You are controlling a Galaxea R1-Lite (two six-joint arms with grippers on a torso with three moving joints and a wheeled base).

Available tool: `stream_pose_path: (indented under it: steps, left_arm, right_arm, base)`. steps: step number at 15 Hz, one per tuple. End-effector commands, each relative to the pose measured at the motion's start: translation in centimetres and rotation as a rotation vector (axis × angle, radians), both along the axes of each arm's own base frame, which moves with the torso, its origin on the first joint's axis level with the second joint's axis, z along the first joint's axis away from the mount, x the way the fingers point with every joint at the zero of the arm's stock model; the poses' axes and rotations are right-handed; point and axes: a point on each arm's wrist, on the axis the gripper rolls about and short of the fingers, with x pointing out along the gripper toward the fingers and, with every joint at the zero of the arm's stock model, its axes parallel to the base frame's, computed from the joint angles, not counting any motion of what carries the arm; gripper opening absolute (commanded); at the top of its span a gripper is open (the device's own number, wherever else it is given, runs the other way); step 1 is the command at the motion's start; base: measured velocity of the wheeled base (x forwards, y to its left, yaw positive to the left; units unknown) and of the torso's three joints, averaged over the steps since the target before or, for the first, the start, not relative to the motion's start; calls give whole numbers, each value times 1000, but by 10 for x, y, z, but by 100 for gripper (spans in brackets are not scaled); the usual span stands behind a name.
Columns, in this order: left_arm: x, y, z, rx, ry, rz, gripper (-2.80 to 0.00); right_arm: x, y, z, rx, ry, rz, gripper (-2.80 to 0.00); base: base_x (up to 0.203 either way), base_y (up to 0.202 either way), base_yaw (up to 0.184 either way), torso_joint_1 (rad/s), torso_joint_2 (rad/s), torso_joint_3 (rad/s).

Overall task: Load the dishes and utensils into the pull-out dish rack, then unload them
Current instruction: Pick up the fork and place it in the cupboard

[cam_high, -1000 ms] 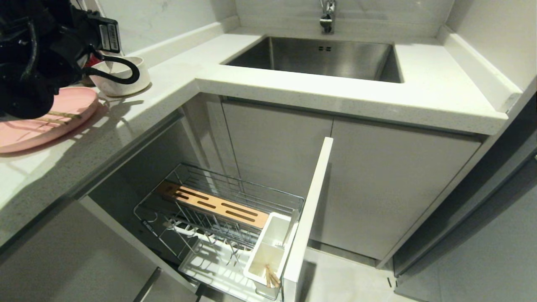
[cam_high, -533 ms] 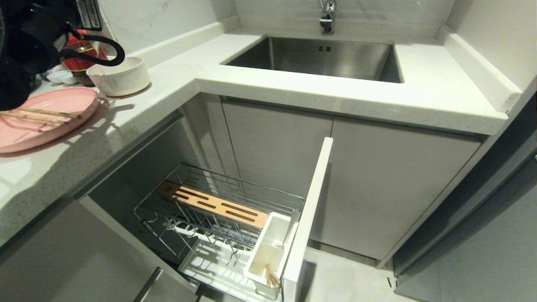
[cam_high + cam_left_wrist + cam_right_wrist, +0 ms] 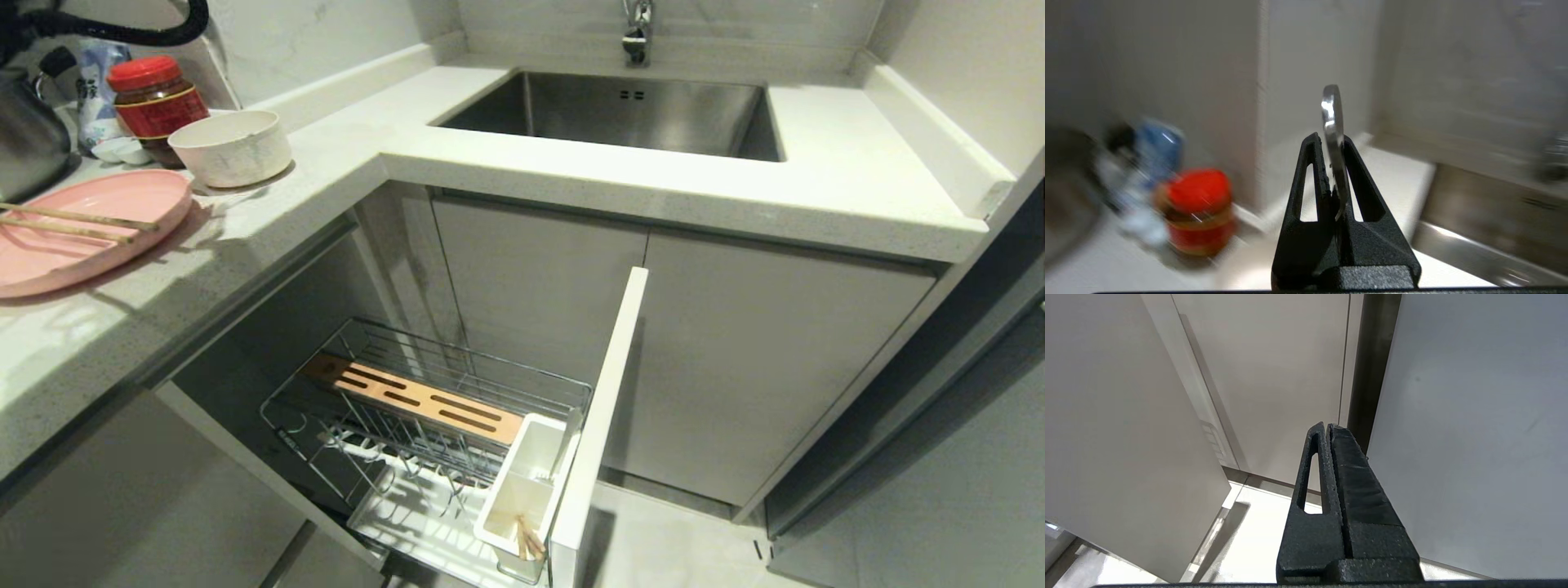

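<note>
Over at nine o'clock in my head view, the pink plate (image 3: pixel 77 233) lies flat on the tabletop (image 3: pixel 343 155) with the wooden chopsticks (image 3: pixel 73 222) across it, and the cream bowl (image 3: pixel 231 147) sits just beside it toward ten o'clock, next to a red-lidded jar (image 3: pixel 157 102). My left tool (image 3: pixel 1334 163) is out of the head view; its wrist camera shows the jaws pinched narrow on a slim metal utensil (image 3: pixel 1332 122) whose rounded end stands proud of the tips. I judge that grip thin: the piece is smooth and caught near one end, so a quick swing could let it pivot or slide out.

Moving toward six o'clock, the pull-out dish rack (image 3: pixel 408 425) stands drawn out below the tabletop edge, its white cutlery box (image 3: pixel 522 490) at the front corner beside the front panel (image 3: pixel 600 408), with some wooden sticks already inside. The box mouth is small and hemmed by panel and wire, so a tilted utensil may strike the rim and drop to the drip tray (image 3: pixel 424 523) or the floor.

At three o'clock nothing is in play; my right tool (image 3: pixel 1329 433) hangs parked by the cabinet doors, pressed closed and empty.
</note>
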Motion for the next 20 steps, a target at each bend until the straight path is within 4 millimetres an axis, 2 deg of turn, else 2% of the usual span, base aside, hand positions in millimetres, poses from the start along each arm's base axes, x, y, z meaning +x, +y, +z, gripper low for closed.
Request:
stream_pose_path:
  steps: [1,4,8,11,17,20]
  left_arm:
    - [-31,-14,4,-99,57,-144,-280]
    - [-46,-32,-12,-211,213,-303,-280]
    - [-46,-54,-47,-258,396,-397,-280]
    - [-31,-72,-83,-237,525,-409,-280]
    - [-7,-116,-135,-176,702,-448,-280]
    - [4,-130,-158,-162,773,-440,-280]
  right_arm:
    - [2,0,-7,0,26,0,-280]
    - [2,0,-7,0,26,0,-280]
    - [2,0,-7,0,27,0,-280]
    - [2,0,-7,0,26,0,-280]
    - [2,0,-7,0,26,0,-280]
    - [2,0,-7,0,26,0,-280]
  base:
    - [0,0,0,0,0,0]
    - [0,0,0,0,0,0]
    - [0,0,0,0,0,0]
    - [0,0,0,0,0,0]
    - [0,0,0,0,0,0]
    - [0,0,0,0,0,0]
